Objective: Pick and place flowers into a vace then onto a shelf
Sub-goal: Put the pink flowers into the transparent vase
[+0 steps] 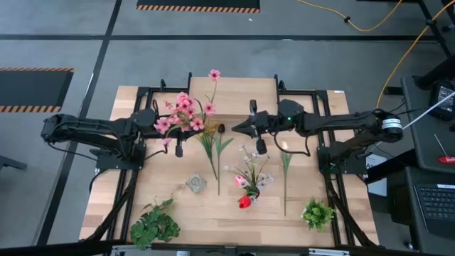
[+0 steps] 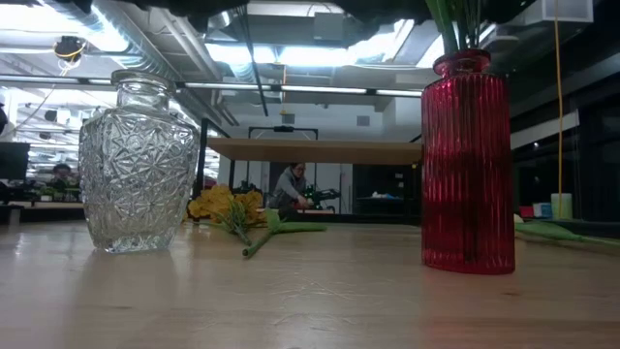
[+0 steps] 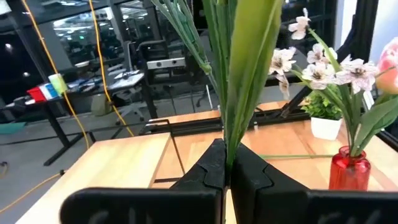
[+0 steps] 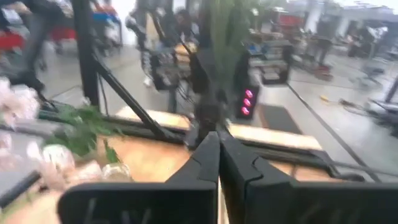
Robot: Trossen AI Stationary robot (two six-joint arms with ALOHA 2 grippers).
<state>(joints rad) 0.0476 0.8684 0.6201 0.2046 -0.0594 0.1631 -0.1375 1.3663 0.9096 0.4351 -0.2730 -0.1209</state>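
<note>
My left gripper (image 3: 227, 171) is pinched tight on green flower stems (image 3: 239, 81), holding a pink-blossomed bunch (image 1: 181, 114) up over the table's far-left part, by the near-left edge of the shelf (image 1: 242, 92). My right gripper (image 4: 219, 163) hangs over the table's middle just near the shelf, fingers pressed together; I can't tell whether the blurred green stalk before it is gripped. White flowers (image 1: 250, 165) stand in the red vase (image 2: 468, 165) centre-near. The clear glass vase (image 2: 139, 165) sits to its left. A yellow-blossomed stem (image 2: 232, 208) lies flat between them, farther back.
</note>
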